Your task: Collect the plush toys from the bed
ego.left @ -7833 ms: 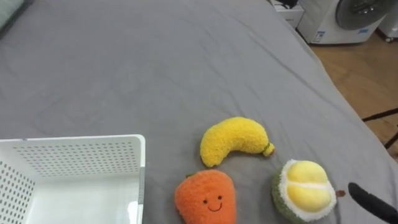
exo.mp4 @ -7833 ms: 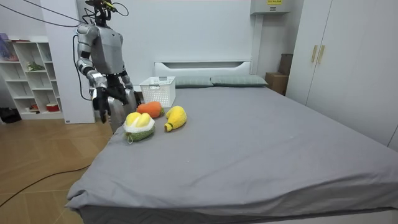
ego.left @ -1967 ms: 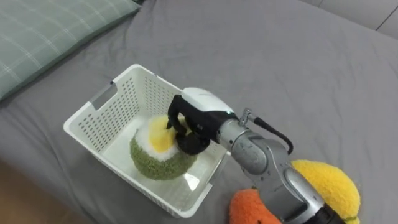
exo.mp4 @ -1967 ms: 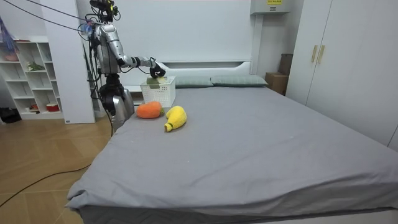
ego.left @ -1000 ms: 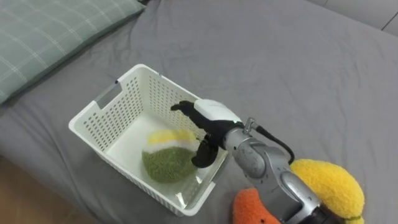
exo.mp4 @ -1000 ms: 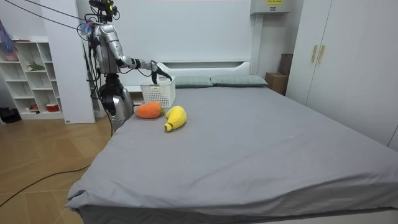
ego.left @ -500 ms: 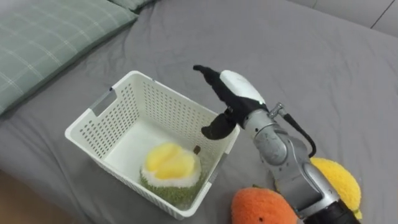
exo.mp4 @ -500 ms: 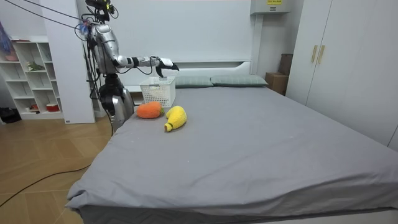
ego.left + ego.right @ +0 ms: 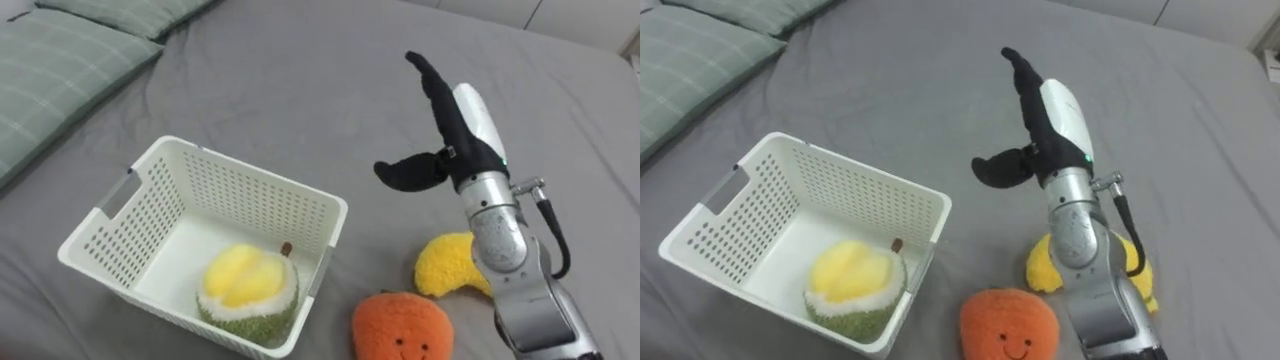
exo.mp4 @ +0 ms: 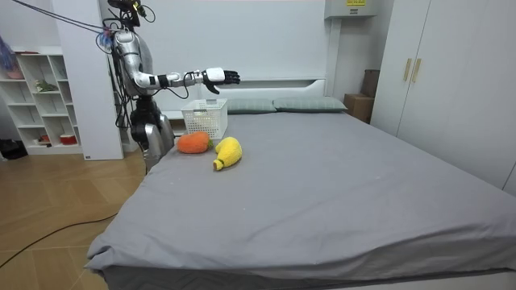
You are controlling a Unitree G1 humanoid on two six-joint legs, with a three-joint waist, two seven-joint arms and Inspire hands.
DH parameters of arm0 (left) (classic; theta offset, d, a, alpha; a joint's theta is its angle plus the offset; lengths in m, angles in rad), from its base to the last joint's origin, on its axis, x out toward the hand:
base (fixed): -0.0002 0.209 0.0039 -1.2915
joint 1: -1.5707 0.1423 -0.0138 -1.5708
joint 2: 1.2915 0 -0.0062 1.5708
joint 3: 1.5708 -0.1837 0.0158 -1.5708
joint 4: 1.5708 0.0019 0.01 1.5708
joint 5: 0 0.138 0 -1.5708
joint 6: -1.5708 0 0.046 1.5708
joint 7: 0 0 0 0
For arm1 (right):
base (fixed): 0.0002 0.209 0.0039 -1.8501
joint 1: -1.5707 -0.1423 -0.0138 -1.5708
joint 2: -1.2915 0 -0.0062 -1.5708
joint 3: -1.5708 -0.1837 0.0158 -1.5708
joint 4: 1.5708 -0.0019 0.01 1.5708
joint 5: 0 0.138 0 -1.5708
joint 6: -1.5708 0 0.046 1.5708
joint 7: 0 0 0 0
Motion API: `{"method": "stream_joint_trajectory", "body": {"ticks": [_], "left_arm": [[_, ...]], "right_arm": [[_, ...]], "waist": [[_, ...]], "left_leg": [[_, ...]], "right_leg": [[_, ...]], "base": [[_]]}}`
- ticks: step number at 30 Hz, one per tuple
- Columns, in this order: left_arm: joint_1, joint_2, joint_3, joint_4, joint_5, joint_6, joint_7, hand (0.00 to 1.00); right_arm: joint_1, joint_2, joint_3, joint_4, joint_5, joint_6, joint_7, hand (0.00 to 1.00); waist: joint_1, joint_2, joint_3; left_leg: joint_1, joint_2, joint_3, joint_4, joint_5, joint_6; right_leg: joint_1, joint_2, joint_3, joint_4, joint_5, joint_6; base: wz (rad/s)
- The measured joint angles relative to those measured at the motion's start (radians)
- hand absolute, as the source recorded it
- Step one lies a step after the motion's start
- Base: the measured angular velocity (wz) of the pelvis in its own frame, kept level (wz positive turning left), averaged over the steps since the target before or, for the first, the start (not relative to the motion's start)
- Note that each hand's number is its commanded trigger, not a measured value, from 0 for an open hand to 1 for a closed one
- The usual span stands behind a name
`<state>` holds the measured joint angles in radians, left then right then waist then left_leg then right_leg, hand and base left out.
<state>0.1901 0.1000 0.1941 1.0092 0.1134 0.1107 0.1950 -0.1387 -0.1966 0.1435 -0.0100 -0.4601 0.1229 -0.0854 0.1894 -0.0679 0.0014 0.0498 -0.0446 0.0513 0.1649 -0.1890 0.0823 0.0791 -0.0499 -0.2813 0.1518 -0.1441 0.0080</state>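
A white slotted basket (image 9: 335,210) stands on the grey bed, and a green and yellow durian plush (image 9: 245,290) lies inside it at its near end. My right hand (image 9: 455,135) hangs open in the air to the right of the basket, fingers straight and thumb spread, holding nothing. Below that arm lie a yellow banana plush (image 9: 445,268) and an orange plush with a smiling face (image 9: 400,325), both on the bedsheet beside the basket. In the room view I stand at the bed's corner with the right hand (image 10: 219,76) stretched out above the basket (image 10: 205,119).
Green checked pillows (image 9: 60,60) lie at the head of the bed beyond the basket. The grey sheet (image 9: 300,90) stretches wide past the toys. A shelf unit (image 10: 44,97) stands behind me and wardrobes (image 10: 451,80) at the room view's right.
My right hand let go of the durian plush, which dropped into the basket. The hand then rose and swung to the right, away from the basket, with its fingers straightened.
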Motion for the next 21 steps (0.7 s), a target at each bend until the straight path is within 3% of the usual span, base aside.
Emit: {"method": "stream_joint_trajectory", "body": {"ticks": [5, 13, 17, 21], "left_arm": [[0.008, 0.002, 0.000, 0.000, -0.001, 0.000, -0.001, 0.00], [0.048, 0.013, 0.042, -0.006, 0.007, 0.007, -0.002, 0.00], [0.078, 0.029, 0.038, -0.007, 0.007, 0.010, -0.002, 0.00], [0.088, 0.036, 0.039, -0.007, 0.007, 0.021, -0.002, 0.00]], "right_arm": [[0.002, -0.006, -0.028, 0.092, 0.064, 0.000, -0.009, 0.00], [0.013, -0.046, -0.097, 0.235, 0.053, 0.007, -0.011, 0.00], [0.013, -0.055, -0.109, 0.383, 0.053, 0.012, -0.013, 0.00], [0.012, -0.068, -0.109, 0.456, 0.065, 0.022, -0.012, 0.00]], "waist": [[-0.020, -0.013, -0.0081], [-0.033, -0.015, -0.0022], [-0.041, -0.041, 0.0041], [-0.041, -0.056, -0.0003]], "left_leg": [[0.002, 0.000, 0.007, 0.002, 0.000, 0.000], [0.014, 0.002, 0.024, -0.007, -0.001, 0.002], [0.008, 0.002, 0.016, -0.005, -0.001, 0.002], [-0.020, 0.001, 0.016, 0.005, -0.002, 0.004]], "right_leg": [[-0.001, 0.000, 0.007, 0.002, 0.000, 0.000], [0.004, 0.001, 0.018, 0.002, 0.001, 0.002], [0.003, 0.001, 0.011, 0.003, 0.001, 0.002], [-0.018, -0.002, 0.004, 0.006, 0.001, 0.002]], "base": [[-0.02], [-0.05], [0.05], [0.01]]}}
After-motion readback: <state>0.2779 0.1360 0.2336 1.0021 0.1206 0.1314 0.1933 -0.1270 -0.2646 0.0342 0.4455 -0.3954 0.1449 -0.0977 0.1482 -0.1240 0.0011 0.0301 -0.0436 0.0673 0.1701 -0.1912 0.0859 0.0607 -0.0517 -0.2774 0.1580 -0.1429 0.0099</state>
